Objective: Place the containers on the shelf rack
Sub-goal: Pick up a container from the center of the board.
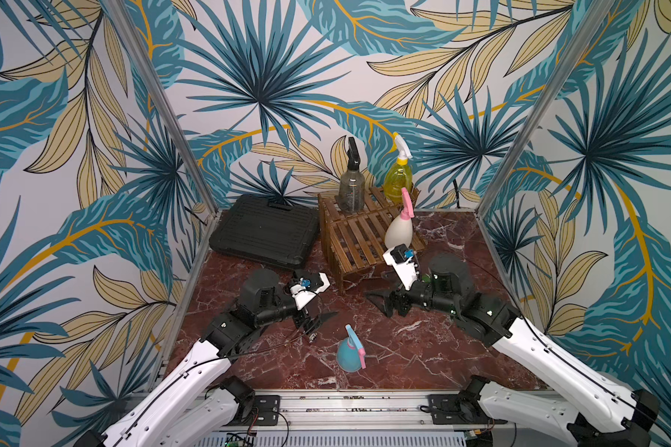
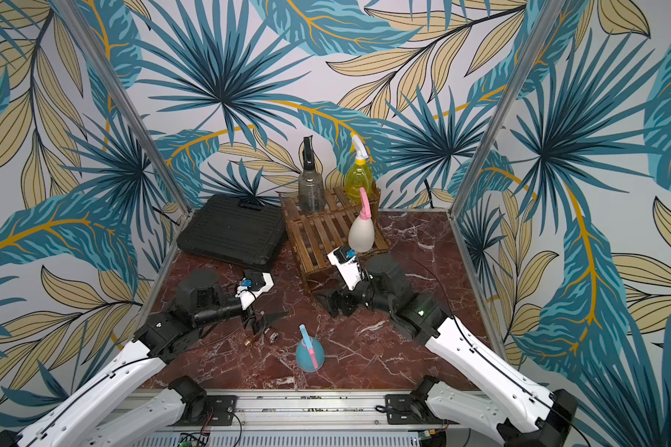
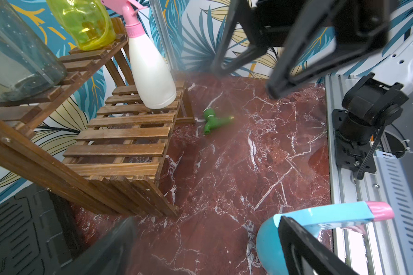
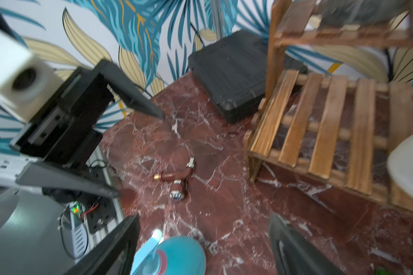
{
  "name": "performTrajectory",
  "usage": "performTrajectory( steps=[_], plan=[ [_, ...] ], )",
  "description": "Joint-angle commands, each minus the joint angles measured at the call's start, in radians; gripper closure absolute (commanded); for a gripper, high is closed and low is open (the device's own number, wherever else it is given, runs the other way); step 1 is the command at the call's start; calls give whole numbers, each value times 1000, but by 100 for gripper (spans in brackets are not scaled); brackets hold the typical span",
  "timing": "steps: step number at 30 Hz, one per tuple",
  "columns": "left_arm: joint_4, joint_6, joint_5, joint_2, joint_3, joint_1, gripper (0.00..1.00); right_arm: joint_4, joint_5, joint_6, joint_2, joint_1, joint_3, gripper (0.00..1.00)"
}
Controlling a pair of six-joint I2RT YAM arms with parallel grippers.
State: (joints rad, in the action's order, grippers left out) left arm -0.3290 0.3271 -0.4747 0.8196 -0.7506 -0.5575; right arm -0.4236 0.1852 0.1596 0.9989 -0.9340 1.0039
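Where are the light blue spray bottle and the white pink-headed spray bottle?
light blue spray bottle (image 1: 348, 359), top view, on its round body.
white pink-headed spray bottle (image 1: 398, 233), top view, on its white belly.

Marble tabletop (image 1: 423, 348) – rack (image 1: 359, 240), black case (image 1: 266, 230), blue bottle (image 1: 350, 354).

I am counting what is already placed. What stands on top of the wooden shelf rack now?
On the shelf rack, upper step: the grey bottle and the yellow bottle. Lower step: the white bottle. Its base is hidden behind the right wrist camera; the left wrist view shows it resting on the slats.
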Motion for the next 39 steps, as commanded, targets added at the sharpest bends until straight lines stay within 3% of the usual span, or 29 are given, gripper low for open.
performTrajectory(
  steps=[1, 10, 16, 21, 25, 34, 39],
  plan=[
    [8, 12, 28, -22, 20, -3, 0, -73, -90, 74, -37, -91, -44, 11],
    [21, 3, 49, -29, 31, -4, 0, -90, -260, 244, -22, -384, -104, 13],
    [23, 3, 47, -24, 31, -5, 0, -78, -344, 297, 30, -424, -137, 14],
    [22, 1, 48, -24, 32, -4, 0, -60, -342, 293, 73, -424, -141, 19],
    [22, 1, 49, -24, 33, -4, 0, -49, -330, 294, 104, -423, -145, 30],
    [22, 1, 44, -25, 33, -5, 0, -40, -340, 278, 82, -423, -145, 74],
    [22, -1, 41, -26, 33, -5, 0, 3, -368, 221, 67, -417, -146, 82]
  ],
)
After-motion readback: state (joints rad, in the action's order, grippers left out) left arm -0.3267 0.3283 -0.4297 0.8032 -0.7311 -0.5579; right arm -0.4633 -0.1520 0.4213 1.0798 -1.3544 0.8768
